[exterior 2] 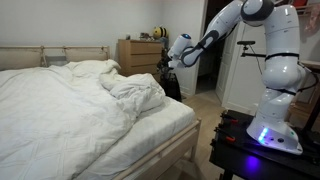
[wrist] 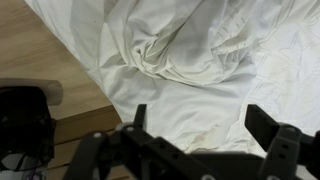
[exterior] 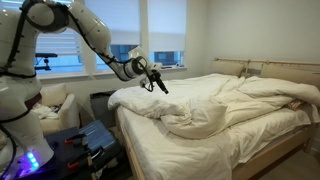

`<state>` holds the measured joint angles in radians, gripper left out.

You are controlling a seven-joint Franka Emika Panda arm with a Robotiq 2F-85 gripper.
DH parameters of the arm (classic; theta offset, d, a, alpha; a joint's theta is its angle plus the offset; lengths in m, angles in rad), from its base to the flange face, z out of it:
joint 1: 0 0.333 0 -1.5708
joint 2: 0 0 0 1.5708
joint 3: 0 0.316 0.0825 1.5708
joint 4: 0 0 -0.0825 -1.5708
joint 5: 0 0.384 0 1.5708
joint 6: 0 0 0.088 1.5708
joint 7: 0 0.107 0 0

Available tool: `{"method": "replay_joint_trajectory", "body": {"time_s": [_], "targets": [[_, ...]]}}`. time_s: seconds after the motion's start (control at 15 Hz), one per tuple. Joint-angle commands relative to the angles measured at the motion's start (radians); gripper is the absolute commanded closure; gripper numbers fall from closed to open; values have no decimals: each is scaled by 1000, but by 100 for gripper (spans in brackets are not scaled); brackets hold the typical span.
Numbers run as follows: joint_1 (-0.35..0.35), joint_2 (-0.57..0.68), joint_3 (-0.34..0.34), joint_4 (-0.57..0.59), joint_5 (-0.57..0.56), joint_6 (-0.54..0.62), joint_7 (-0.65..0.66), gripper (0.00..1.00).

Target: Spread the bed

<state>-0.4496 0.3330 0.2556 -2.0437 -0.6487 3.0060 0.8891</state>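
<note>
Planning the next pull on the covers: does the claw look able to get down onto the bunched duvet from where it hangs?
Probably yes. The claw hangs open above the foot end of the bed, and the wrist view shows the bunched duvet just below it, with nothing between.

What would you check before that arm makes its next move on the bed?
1. Black tool open: ok, jaws apart.
2. Tool empty: ok, nothing between the jaws.
3. Tool above the bulky white duvet: ok, crumpled folds lie below it.
4. Duvet spread flat on the pale wooden-framed bed: not ok, bunched.
5. Duvet's edge findable: cannot tell.
</note>
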Motion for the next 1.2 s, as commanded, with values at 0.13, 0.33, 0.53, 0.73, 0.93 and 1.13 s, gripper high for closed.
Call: {"method": "replay_joint_trajectory", "body": {"time_s": [0.13,0.33,0.53,0.73,0.93,1.13], "targets": [[10,168,4,167,2,-42,-58,0],[7,163,-2,136,-3,-7,-40,0],[8,171,-2,148,-3,-8,-40,0],[134,127,-120,107,-57,129,150,0],[364,147,-367,164,-115,249,348,0],[598,196,-613,219,-72,266,464,0]]}}
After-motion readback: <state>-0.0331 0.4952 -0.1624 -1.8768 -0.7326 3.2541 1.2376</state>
